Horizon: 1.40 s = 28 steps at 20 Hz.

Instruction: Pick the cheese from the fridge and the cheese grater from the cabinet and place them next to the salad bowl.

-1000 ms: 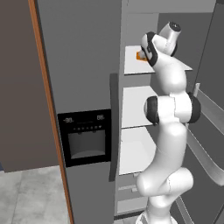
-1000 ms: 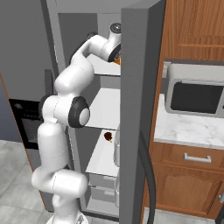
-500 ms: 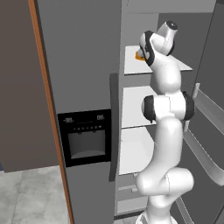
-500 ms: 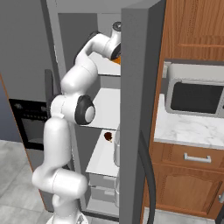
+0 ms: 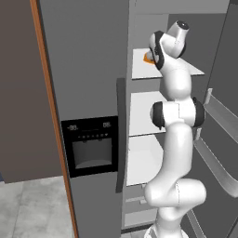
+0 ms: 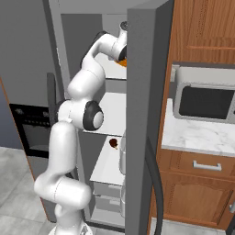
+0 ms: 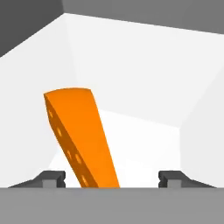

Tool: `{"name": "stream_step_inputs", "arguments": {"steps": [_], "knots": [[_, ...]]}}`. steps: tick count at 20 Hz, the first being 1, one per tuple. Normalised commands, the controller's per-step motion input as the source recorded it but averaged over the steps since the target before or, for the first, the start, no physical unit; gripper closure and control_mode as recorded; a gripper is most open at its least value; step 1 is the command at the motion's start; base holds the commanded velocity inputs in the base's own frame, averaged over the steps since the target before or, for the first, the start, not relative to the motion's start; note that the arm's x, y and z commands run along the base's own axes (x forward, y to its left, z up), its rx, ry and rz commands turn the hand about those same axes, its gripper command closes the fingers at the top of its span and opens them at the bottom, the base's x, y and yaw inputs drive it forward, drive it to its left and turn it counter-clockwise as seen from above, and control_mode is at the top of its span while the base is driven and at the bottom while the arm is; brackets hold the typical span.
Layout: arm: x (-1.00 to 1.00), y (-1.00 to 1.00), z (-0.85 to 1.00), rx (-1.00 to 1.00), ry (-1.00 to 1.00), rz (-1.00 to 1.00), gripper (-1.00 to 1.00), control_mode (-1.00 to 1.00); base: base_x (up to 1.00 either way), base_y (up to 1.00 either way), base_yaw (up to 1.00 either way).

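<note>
Cheese (image 7: 81,135) stands between my claw's (image 7: 112,178) spread, unclenched fingertips, nearer the nine o'clock one; closing off-centre could tip the leaning wedge away.

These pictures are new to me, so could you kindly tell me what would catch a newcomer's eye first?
The orange cheese stands out most, a bright wedge on the white top shelf of the open fridge, lying between the tips of the open gripper in the hand view. Next comes the white arm, reaching high into the fridge. To the right of the fridge, a microwave sits on a marble counter.
</note>
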Motion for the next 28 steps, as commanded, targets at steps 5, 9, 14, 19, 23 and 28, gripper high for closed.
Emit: {"name": "stream_step_inputs", "arguments": {"steps": [5, 9, 14, 19, 23, 28], "knots": [[-0.19, 0.02, -0.29, 0.0, 0.0, 0.0, 1.0, -1.0, 0.0, 0.0, 0.0], [-0.16, 0.08, -0.32, 0.0, 0.0, 0.0, 1.0, -1.0, 0.0, 0.0, 0.0], [-0.15, 0.09, -0.25, 0.0, -0.04, 0.0, 1.0, -1.0, 0.0, 0.0, 0.0], [-0.14, 0.14, -0.09, 0.0, -0.07, 0.0, 1.0, -1.0, 0.0, 0.0, 0.0], [-0.45, 0.14, -0.05, 0.0, -0.09, 0.0, 1.0, -1.0, 0.0, 0.0, 0.0], [-0.58, 0.15, -0.1, 0.0, -0.11, -0.01, 1.0, -1.0, 0.0, 0.0, 0.0]]}}
